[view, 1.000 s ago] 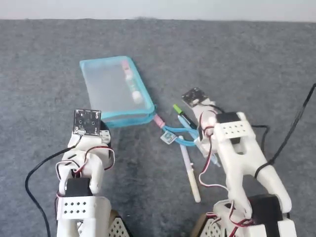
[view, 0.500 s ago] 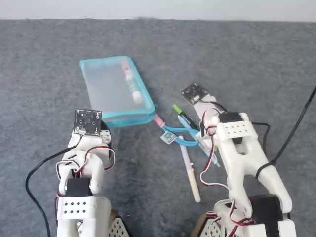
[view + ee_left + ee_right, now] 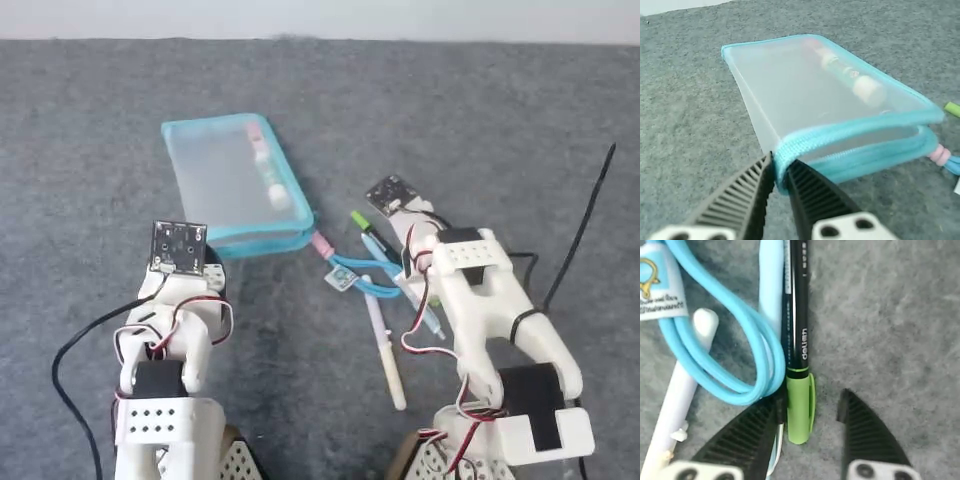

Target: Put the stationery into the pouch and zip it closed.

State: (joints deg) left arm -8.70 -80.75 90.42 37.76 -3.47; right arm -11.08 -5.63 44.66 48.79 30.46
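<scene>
A clear pouch (image 3: 225,180) with teal edging lies open-sided on the grey cloth, with a pink-and-white item (image 3: 850,75) inside it. My left gripper (image 3: 780,165) is shut on the pouch's (image 3: 805,95) teal zipper edge at its near corner. Beside the pouch lie a black pen (image 3: 372,238) with a green cap, a light blue pen (image 3: 771,290), a white pen (image 3: 385,350) and a blue lanyard loop (image 3: 365,282). My right gripper (image 3: 811,399) is open just over the black pen (image 3: 797,300), its fingers on either side of the green cap (image 3: 800,410).
The pouch's pink zipper pull (image 3: 322,243) trails toward the pens, with a small tag (image 3: 343,279) on the lanyard. The right arm (image 3: 470,270) covers part of the black pen. Grey cloth (image 3: 520,130) spreads all round; a pale wall edge runs along the back.
The right arm has shifted slightly left and folded lower over the pens. The left arm and the pouch have not moved.
</scene>
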